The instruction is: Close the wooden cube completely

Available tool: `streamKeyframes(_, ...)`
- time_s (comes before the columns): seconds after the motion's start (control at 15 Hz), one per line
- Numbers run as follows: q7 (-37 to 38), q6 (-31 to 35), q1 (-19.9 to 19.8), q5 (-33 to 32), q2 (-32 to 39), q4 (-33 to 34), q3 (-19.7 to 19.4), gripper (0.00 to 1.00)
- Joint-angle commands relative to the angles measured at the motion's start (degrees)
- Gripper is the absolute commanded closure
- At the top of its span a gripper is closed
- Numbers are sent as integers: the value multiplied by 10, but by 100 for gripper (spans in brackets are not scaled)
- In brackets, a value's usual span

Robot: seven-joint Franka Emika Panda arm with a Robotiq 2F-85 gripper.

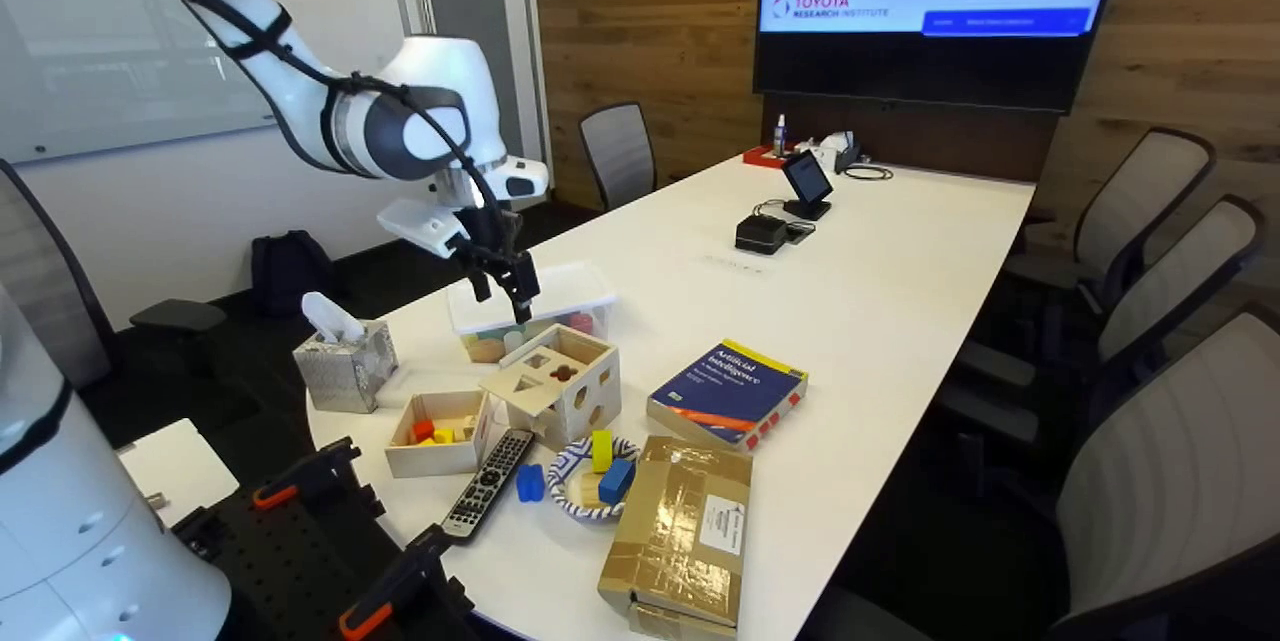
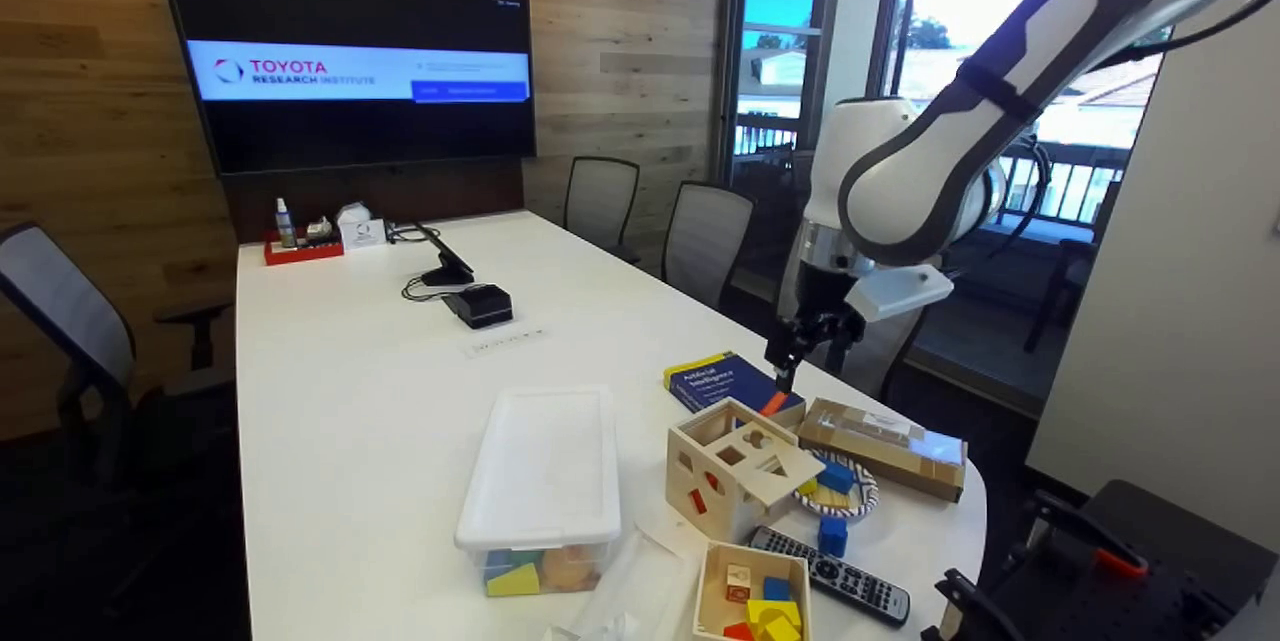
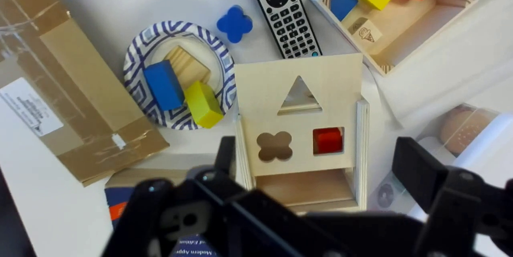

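Note:
The pale wooden cube stands upright on the table in both exterior views [image 1: 597, 399] [image 2: 692, 481] and in the wrist view [image 3: 362, 156]. Its flat lid panel [image 3: 298, 122] sits between the side walls and sticks out past the edge on the remote's side. A gap on the opposite side shows the cube's inside. The lid has triangle, four-lobed and square cutouts; a red block [image 3: 329, 140] shows through the square one. My gripper [image 1: 502, 299] is open and empty above the cube. In the wrist view its fingers [image 3: 318, 160] appear on either side of the cube.
A remote [image 3: 286, 12], a patterned bowl with blocks [image 3: 180, 74], a blue block [image 3: 235, 24] and a shallow wooden tray [image 1: 435, 461] lie close around the cube. A lidded plastic bin [image 2: 545, 471], a book [image 1: 725, 391], a cardboard box [image 1: 680, 531] and a tissue box [image 1: 347, 366] also stand nearby.

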Motion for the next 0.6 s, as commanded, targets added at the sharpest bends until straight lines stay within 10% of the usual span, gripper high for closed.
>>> streamKeyframes(0.0, 66, 81, 15, 0, 80, 6, -3, 0)
streamKeyframes(0.53, 87, 101, 40, 103, 183, 12, 15, 0)
